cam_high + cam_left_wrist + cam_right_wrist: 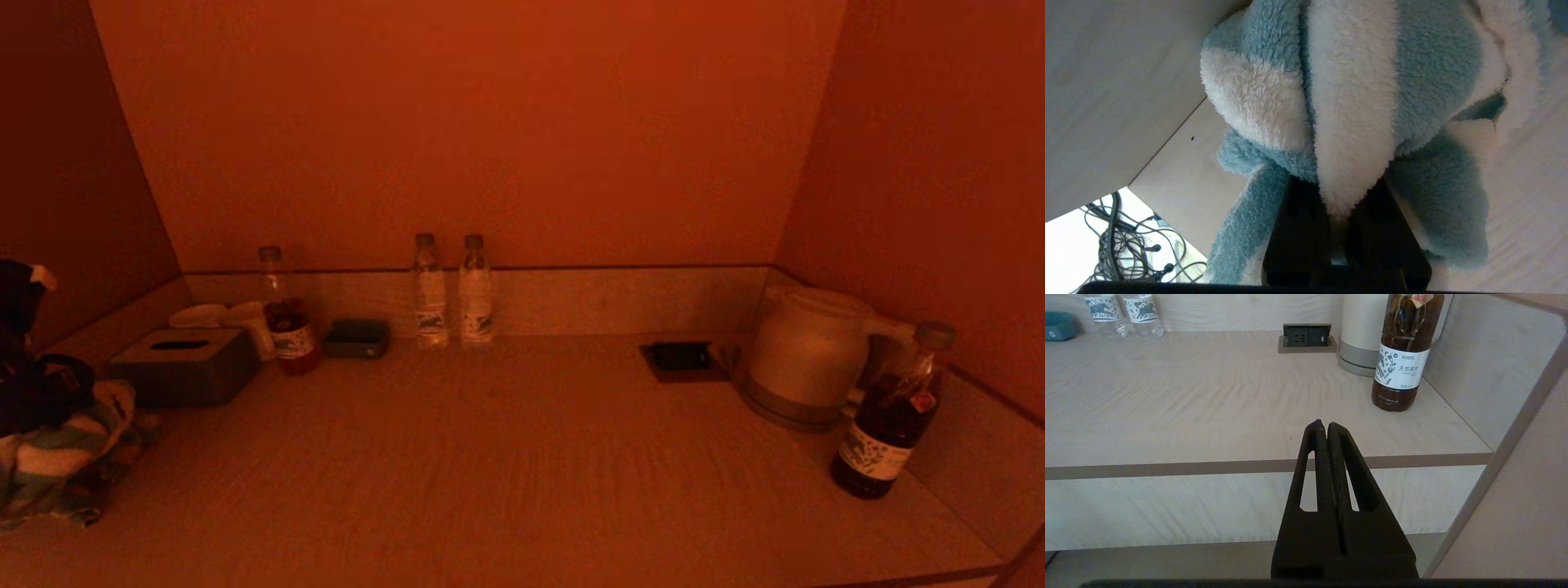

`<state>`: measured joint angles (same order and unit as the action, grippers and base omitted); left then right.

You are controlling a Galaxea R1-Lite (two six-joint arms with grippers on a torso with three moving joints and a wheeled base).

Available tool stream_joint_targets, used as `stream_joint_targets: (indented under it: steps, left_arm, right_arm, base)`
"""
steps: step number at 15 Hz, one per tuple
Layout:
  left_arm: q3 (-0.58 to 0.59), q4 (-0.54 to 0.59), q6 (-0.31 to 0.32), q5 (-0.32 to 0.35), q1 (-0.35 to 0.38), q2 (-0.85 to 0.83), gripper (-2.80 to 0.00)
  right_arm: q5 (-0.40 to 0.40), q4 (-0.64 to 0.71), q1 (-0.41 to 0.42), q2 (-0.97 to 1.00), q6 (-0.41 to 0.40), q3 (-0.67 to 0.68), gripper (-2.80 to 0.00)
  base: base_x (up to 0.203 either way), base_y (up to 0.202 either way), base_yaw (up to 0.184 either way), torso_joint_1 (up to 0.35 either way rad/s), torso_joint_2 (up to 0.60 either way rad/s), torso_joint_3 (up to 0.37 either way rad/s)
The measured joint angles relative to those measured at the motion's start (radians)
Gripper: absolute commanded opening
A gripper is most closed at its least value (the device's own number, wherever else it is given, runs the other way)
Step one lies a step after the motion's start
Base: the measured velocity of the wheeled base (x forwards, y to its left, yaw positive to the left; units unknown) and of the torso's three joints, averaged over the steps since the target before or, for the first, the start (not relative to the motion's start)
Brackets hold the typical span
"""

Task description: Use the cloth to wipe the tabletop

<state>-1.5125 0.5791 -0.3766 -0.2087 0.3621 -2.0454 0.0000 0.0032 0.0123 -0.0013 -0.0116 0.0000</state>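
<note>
A fluffy blue-and-white striped cloth [61, 461] lies bunched on the tabletop [506, 465] at its front left corner. My left gripper [33, 392] is above it and shut on a fold of the cloth [1355, 102]; in the left wrist view the gripper [1337, 200] pinches the white stripe between its black fingers. My right gripper [1325, 426] is shut and empty, held off the table's front edge on the right; it does not show in the head view.
At the back left stand a tissue box [184, 365], cups [229, 318], a red drink bottle [286, 314] and a small dark box [357, 337]. Two water bottles [451, 290] stand at the back. A socket panel [682, 359], kettle [808, 355] and dark bottle [894, 412] stand right.
</note>
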Motion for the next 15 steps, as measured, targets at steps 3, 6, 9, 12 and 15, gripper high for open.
stream_joint_targets:
  steps: [3,6,9,12,15]
  left_arm:
    - [-0.004,0.001,-0.001,0.002,0.003,-0.021,0.0]
    - [-0.011,0.003,-0.001,0.004,0.012,-0.029,0.0]
    - [-0.019,0.005,-0.002,0.024,0.016,-0.014,0.0]
    - [-0.031,0.007,0.003,0.06,0.016,0.054,0.0]
    - [-0.038,0.0,0.008,0.089,0.016,0.172,0.0]
  right_arm:
    - [0.0,0.0,0.0,0.0,0.0,0.0,-2.8]
    - [0.0,0.0,0.0,0.0,0.0,0.0,-2.8]
    - [0.0,0.0,0.0,0.0,0.0,0.0,-2.8]
    - [0.0,0.0,0.0,0.0,0.0,0.0,-2.8]
    - [0.0,0.0,0.0,0.0,0.0,0.0,-2.8]
  base:
    - [0.0,0.0,0.0,0.0,0.0,0.0]
    - [0.0,0.0,0.0,0.0,0.0,0.0]
    - [0.0,0.0,0.0,0.0,0.0,0.0]
    - [0.0,0.0,0.0,0.0,0.0,0.0]
    - [0.0,0.0,0.0,0.0,0.0,0.0]
